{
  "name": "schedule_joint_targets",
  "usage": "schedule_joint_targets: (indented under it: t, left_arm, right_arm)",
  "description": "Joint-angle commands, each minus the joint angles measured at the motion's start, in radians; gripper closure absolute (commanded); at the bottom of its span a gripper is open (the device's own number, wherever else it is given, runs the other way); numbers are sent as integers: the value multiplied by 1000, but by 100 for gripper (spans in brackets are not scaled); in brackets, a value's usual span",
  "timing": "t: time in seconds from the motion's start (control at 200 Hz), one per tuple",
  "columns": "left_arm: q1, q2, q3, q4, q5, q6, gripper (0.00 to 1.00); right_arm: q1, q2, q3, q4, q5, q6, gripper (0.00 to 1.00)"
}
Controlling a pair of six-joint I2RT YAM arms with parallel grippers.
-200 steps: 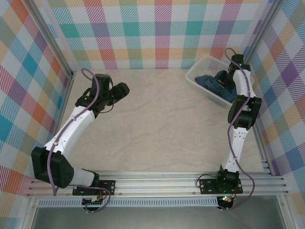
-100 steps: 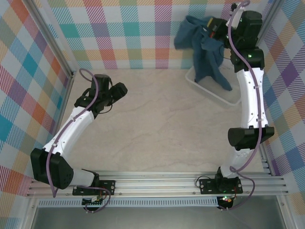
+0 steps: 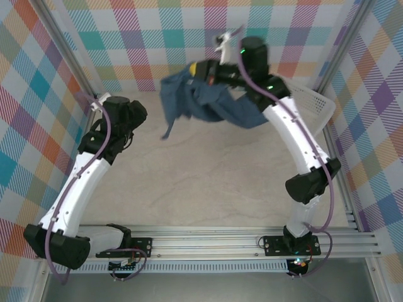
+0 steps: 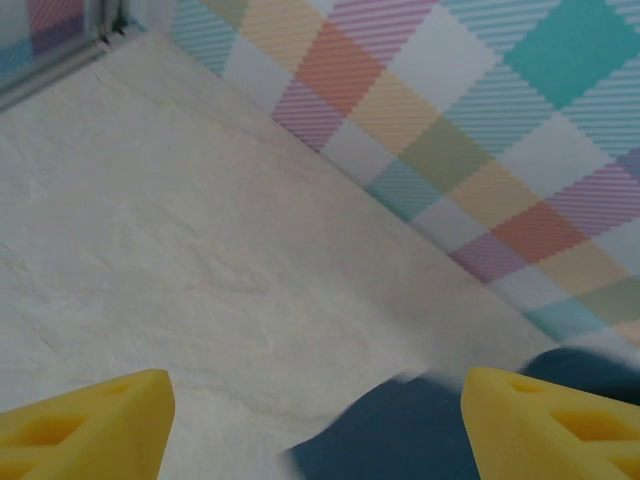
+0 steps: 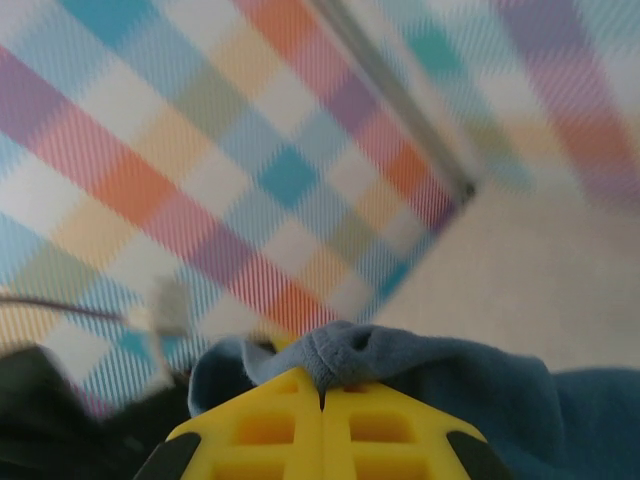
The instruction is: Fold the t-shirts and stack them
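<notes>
Plaid walls [image 3: 126, 38], pale marbled tabletop [image 3: 201, 182]

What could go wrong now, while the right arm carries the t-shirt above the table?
1. The right end effector pinches just one small fold of the t-shirt, so the cloth may slip out.
2. The t-shirt hangs bunched, and its loose edge is close to the open left end effector; it could catch on a finger there.

High over the pale marbled table [image 3: 208, 182], the right gripper [image 3: 203, 68] clamps a plain dark denim-blue cotton t-shirt [image 3: 201, 104], which hangs bunched in mid-air, left of the white mesh plastic basket [image 3: 313, 104].
</notes>
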Motion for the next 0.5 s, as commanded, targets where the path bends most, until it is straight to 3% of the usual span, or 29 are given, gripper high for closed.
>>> schedule_joint_targets:
  t: [0.0, 0.115, 0.29, 0.375, 0.495]
  left_arm:
    - [-10, -34, -5, -38, -60, 26, 24]
    - [-10, -38, -33, -86, -18, 26, 24]
    - [-10, -37, -93, -126, 172, -30, 26]
    - [-14, -40, -144, -128, 280, -102, 26]
    - [-47, -28, -192, -161, 353, -201, 26]
  right_arm:
    - [26, 43, -130, -11, -84, 2, 100]
    - [63, 138, -216, -42, -198, 8, 100]
    - [96, 156, -270, -25, -265, 27, 75]
    - [84, 127, -283, -56, -211, 4, 58]
    - [21, 42, -388, -71, -52, -13, 49]
